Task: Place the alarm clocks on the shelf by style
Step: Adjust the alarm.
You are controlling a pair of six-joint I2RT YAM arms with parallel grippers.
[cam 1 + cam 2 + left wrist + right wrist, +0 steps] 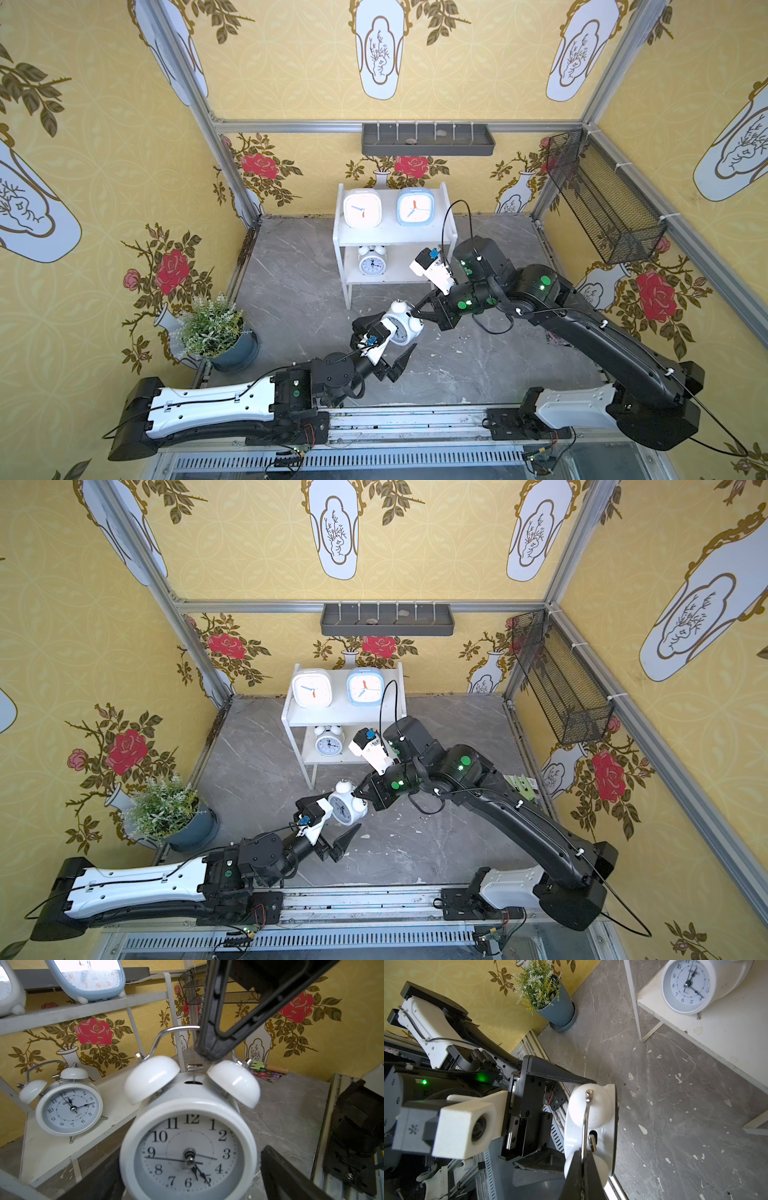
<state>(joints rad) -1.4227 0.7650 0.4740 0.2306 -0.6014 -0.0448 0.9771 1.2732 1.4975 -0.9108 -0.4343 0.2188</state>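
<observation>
The white shelf [390,237] holds a white rounded-square alarm clock [362,208] and a light blue one [415,206] on its top tier. A round white twin-bell clock [372,262] stands on the lower tier. A second twin-bell clock [402,325] [191,1126] hangs above the floor in front of the shelf. My right gripper [417,312] [584,1159] is shut on its thin metal handle [172,1031]. My left gripper [386,333] [187,1178] is open, its jaws standing wide on either side of that clock's body, face toward its wrist camera.
A potted plant [216,328] stands at the front left of the marble floor. A grey wall tray [428,139] hangs on the back wall and a black mesh basket [602,199] on the right wall. A small garden tool [268,1069] lies at the floor's right side.
</observation>
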